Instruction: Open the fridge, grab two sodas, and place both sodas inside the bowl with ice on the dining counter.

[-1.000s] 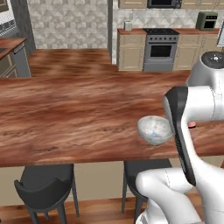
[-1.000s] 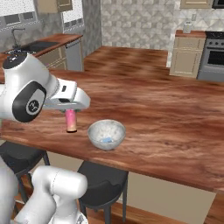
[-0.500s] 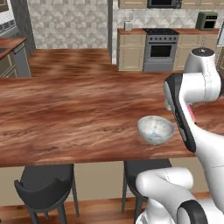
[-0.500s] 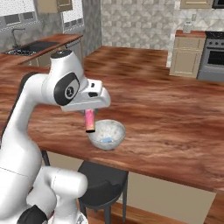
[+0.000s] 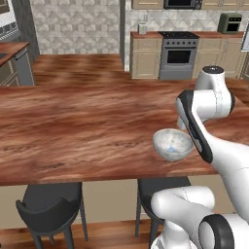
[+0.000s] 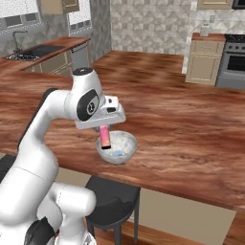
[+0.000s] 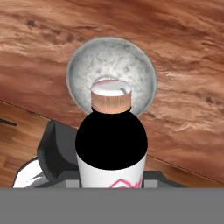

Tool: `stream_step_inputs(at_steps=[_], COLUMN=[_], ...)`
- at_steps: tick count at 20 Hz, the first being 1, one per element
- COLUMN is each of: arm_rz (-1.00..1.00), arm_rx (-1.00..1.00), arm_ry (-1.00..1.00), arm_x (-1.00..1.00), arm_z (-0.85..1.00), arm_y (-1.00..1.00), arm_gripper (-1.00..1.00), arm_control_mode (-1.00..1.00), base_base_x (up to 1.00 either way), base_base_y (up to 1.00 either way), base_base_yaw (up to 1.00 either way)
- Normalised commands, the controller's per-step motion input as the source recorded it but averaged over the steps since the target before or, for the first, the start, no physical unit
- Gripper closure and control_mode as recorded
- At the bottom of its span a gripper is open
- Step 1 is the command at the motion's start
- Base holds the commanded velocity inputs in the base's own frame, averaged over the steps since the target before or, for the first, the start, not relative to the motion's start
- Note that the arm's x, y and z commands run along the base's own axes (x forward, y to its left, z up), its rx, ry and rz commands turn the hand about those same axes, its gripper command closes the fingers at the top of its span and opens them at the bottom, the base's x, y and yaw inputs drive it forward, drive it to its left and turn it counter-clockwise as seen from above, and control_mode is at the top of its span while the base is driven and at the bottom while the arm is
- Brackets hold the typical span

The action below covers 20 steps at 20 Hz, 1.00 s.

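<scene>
Dark-brown, red-labelled soda bottle is clamped in gripper, cap-up above whitish-grey ice bowl on glossy reddish-brown dining counter. It should be centred and lowered before release.

Base views flank arm, share bowl; hand view overhead, close.

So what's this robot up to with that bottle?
The white arm's gripper is holding a soda bottle neck-up just above the bowl with ice, which sits near the edge of the dining counter above the stools. The hand view shows the bottle's cap lined up over the bowl's white contents. It looks about to lower the bottle into the bowl.
</scene>
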Motion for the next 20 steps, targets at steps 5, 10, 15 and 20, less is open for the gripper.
stream_step_inputs(at_steps=[5,10,15,20], arm_rz=[0.03,0.02,0.01,0.0], arm_rx=[0.0,0.0,-0.01,0.0], arm_ry=[0.04,0.11,0.12,0.1], arm_x=[0.45,0.49,0.37,0.32], arm_z=[-0.29,-0.31,-0.43,-0.39], arm_y=[0.01,0.02,0.0,0.0], arm_gripper=[1.0,1.0,1.0,1.0], arm_control_mode=[-1.0,-1.0,-1.0,-1.0], base_base_x=[0.0,0.0,0.0,0.0], base_base_y=[0.0,0.0,0.0,0.0], base_base_yaw=[0.0,0.0,0.0,0.0])
